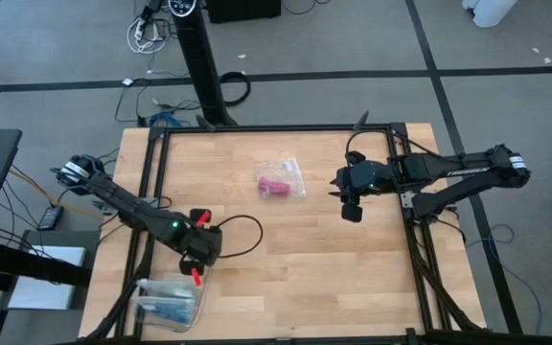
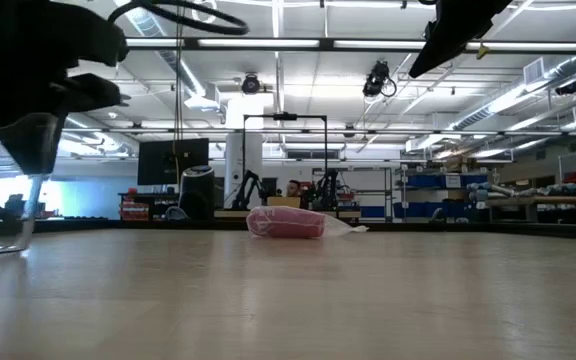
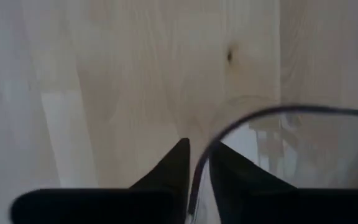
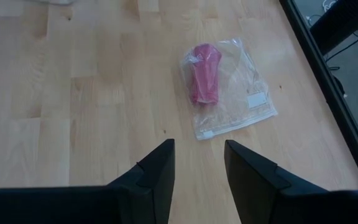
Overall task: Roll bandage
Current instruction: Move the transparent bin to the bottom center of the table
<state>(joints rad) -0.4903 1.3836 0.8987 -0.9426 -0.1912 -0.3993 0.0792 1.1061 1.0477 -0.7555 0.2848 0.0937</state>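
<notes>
The magenta-pink bandage (image 1: 272, 184), a small roll, lies inside a clear plastic bag (image 1: 288, 178) on the wooden table, near the middle toward the far edge. It also shows in the right wrist view as the bandage (image 4: 205, 73) and in the low view as the bandage (image 2: 286, 222). My right gripper (image 1: 351, 207) hovers open to the right of the bag, and its fingers (image 4: 157, 168) hold nothing. My left gripper (image 1: 197, 273) is at the near left, shut on the rim of a clear plastic box (image 1: 171, 302). My left gripper has the clear box's wall at its rim (image 3: 199, 167) between its two fingers, one finger inside the box and one outside. The fingers come from above, pointing steeply down. The box (image 2: 3, 200) stands upright on the table.
The clear box holds blue things and sits by the table's near left corner. A black frame rail (image 1: 151, 201) runs along the table's left side and another (image 1: 412, 220) along its right. Bare wood lies between the bag and the near edge.
</notes>
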